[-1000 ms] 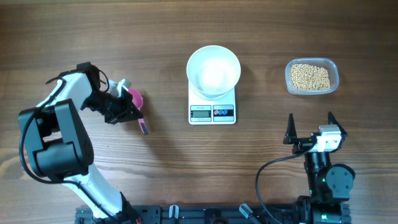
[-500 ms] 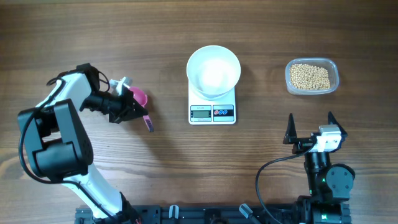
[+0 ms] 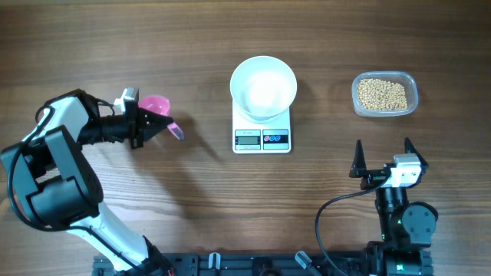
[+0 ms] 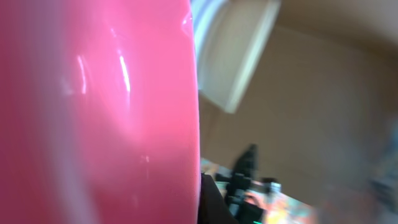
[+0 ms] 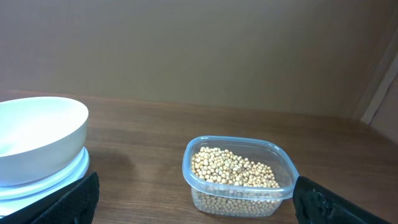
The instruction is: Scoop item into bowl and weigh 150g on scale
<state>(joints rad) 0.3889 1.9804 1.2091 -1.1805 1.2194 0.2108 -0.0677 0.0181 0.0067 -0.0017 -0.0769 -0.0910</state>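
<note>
- Overhead view: bright, even light from above. The wood grain of the table (image 3: 115,46) is sharp, and shadows are faint and soft-edged.
- The bowl (image 3: 263,86) is nearly blown-out white, its inside almost featureless.
- Left wrist view: the scoop (image 4: 93,112) fills the left half, wholly out of focus and streaked with white glare. Everything behind it is smeared.
- Right wrist view: dimmer and warmer, and crisp on the tub (image 5: 239,174). A soft shadow lies on the wood right of the bowl. The dark fingers (image 5: 78,202) in the lower corners are slightly blurred.

left gripper (image 3: 156,126): pointing right, jaws closed | right gripper (image 3: 383,148): near its base, jaws wide apart
</note>
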